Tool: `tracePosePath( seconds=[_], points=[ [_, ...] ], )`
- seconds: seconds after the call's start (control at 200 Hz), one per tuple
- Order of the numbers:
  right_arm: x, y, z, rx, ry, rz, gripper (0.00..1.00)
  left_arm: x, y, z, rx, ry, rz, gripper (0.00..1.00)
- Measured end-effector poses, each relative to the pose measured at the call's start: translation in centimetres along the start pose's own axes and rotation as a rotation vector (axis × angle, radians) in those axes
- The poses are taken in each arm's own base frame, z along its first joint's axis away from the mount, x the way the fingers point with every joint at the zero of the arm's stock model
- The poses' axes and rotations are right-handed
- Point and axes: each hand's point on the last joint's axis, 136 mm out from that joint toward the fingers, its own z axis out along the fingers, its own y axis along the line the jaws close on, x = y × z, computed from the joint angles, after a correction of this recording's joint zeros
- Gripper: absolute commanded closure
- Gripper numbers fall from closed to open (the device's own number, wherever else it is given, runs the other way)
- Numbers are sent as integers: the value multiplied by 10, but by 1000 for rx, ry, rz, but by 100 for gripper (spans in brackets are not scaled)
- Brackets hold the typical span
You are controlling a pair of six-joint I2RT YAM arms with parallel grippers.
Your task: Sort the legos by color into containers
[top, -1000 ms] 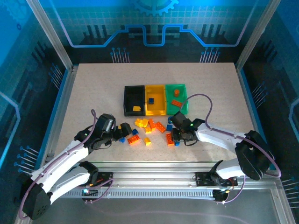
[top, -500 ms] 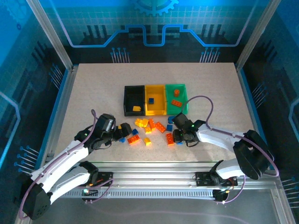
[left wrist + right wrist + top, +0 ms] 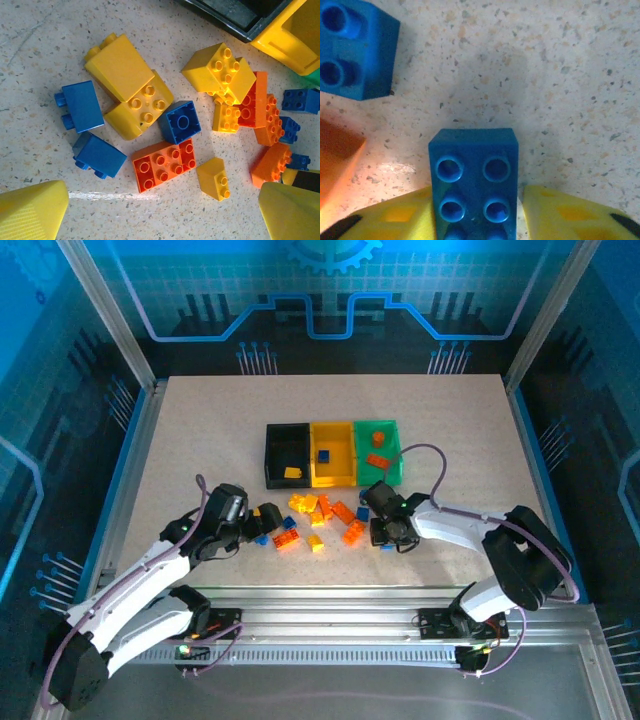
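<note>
The right gripper (image 3: 475, 217) is seen low over the worktop (image 3: 570, 75). Its jaws are set close on either side of a blue brick (image 3: 474, 165) that lies studs up. Whether the brick is truly pinched cannot be told. A second blue brick (image 3: 355, 50) lies apart from it, and an orange brick (image 3: 335, 155) is cut off by the frame edge.

The left gripper (image 3: 160, 212) is shown with jaws spread wide and nothing between them, above the loose bricks (image 3: 164, 165). These are yellow, orange and blue, some touching, some stacked.

In the top view this pile is found between the two grippers, just in front of the joined bins. A yellow brick is seen in the black bin (image 3: 270, 455), a blue one in the yellow bin (image 3: 333, 483), and orange ones in the green bin (image 3: 395, 445).
</note>
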Motion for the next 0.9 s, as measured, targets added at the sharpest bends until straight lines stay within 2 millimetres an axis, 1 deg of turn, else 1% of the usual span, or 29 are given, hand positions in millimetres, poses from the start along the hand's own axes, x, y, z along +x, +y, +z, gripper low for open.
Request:
tracePosePath(
  seconds=[0.12,0.195,0.25,0.285,0.325,0.405,0.41,0.425,0.455,0.54,0.605,0.665,0.685,0.7,0.765,0.785,0.815,0.9],
  points=[
    [-1,0,-3,-1,-4,-12,71,0,0,0,0,0,0,1],
    [-4,2,-8,-15,-16,-26,72,0,0,0,-1,0,1,1],
    [-11,7,-17,-38,-41,-39,73,0,0,0,-1,0,1,1],
    [-20,13,-26,-57,-65,-50,72,0,0,0,-1,0,1,1],
    [-36,24,-41,-89,-104,-62,72,0,0,0,0,1,1,1],
    [-77,50,-73,-164,-206,-77,72,0,0,1,-2,2,1,1],
    [-82,54,-77,-174,-220,-77,72,0,0,1,-3,2,1,1],
    [-85,57,-79,-181,-227,-82,72,0,0,1,-3,3,1,1],
    [-106,70,-94,-215,-277,-84,72,0,1,1,-3,3,1,1],
    [-136,90,-108,-247,-329,-94,72,1,1,1,-4,4,0,1],
    [-162,107,-108,-255,-349,-102,72,1,1,1,-4,4,1,1],
    [-184,121,-101,-252,-355,-107,72,1,1,1,-4,4,1,1],
    [-191,126,-96,-250,-354,-108,72,1,1,1,-4,4,1,1],
    [-193,127,-96,-250,-356,-107,71,1,1,1,-4,4,1,1],
    [-209,133,-80,-232,-340,-102,71,1,1,1,-5,4,2,1],
    [-211,133,-78,-229,-337,-100,71,1,1,1,-5,5,2,1],
    [-220,135,-69,-219,-330,-93,71,1,1,1,-5,5,2,1],
    [-239,136,-54,-198,-321,-73,69,2,2,1,-9,9,1,1]
  ],
)
